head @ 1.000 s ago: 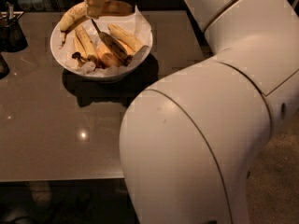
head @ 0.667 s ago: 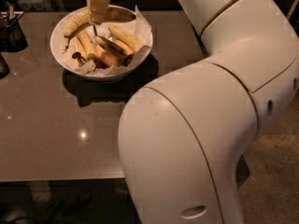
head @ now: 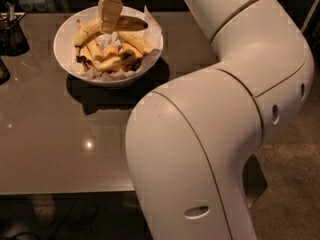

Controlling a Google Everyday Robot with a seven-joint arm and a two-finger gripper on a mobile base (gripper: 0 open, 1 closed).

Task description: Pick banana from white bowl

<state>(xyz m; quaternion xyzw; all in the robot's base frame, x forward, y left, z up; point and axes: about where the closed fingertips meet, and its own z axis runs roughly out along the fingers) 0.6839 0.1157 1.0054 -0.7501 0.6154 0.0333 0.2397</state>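
The white bowl point(head: 67, 59) stands on the table at the upper left, lined with crinkled white paper and holding several bananas. The long speckled banana point(head: 131, 23) lies across the top of the pile, with its browned end pointing right. My gripper point(head: 110, 20) reaches down from the top edge over the back of the bowl. Its tan fingers point(head: 110, 11) are closed around the middle of the long banana. The shorter bananas point(head: 120, 54) lie below it in the bowl.
A dark cup-like holder point(head: 12, 34) stands at the table's left edge. My large white arm point(head: 210, 129) fills the right and the foreground and hides the table's right side. The table's front edge point(head: 65, 190) runs along the lower left.
The gripper and the long banana have shifted slightly right and down in view over the bowl. The arm's elbow has swung slightly to the left.
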